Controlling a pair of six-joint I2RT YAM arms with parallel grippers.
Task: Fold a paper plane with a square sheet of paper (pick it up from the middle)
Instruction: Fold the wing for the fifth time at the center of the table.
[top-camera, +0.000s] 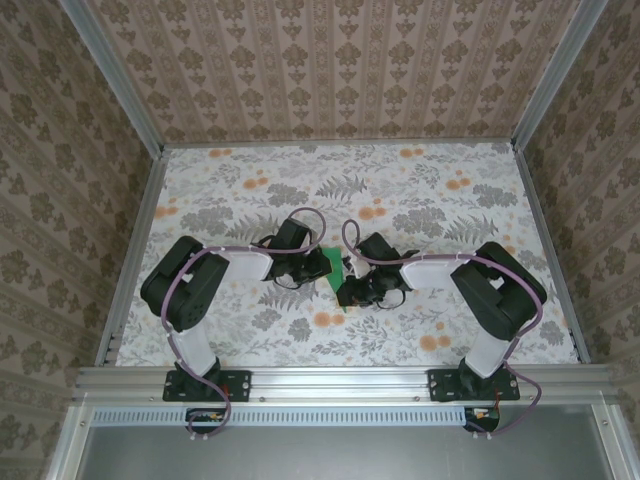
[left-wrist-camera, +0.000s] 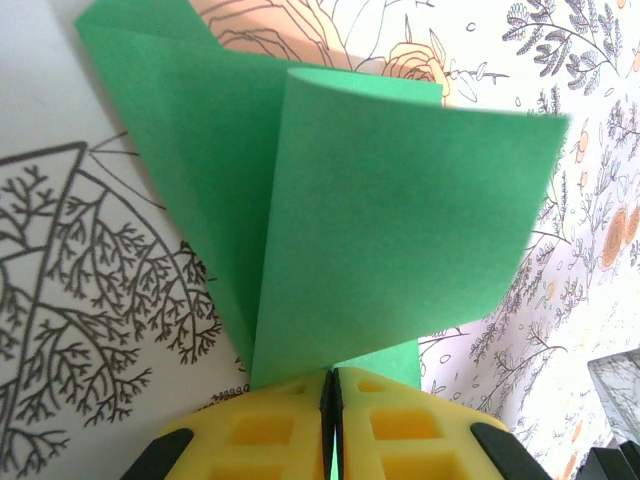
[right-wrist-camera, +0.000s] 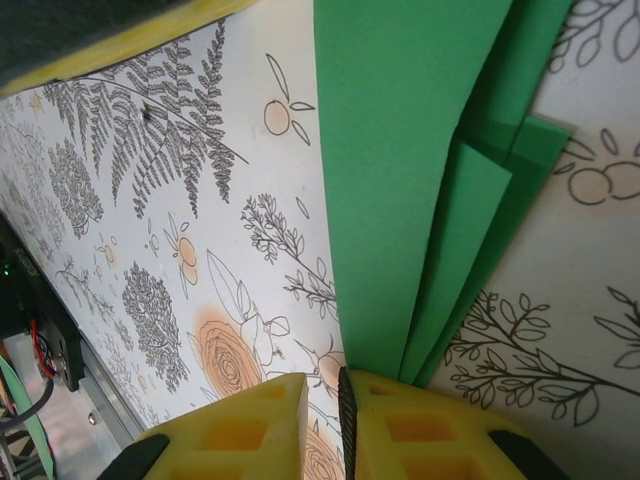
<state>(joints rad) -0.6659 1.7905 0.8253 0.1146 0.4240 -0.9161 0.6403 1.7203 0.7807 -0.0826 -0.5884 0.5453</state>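
Pinching green paper (left-wrist-camera: 400, 250), left claw (left-wrist-camera: 332, 400) faces right claw (right-wrist-camera: 343, 400) over floral tabletop (top-camera: 480, 170).

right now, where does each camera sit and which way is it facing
Top external: above and behind the arms, looking down on the table; both arms, left hand and right hand show.
Left wrist: on the left arm, looking past its yellow fingers, shut on the green paper.
Right wrist: on the right arm, looking past its fingers at paper and table.
All three share the green paper.
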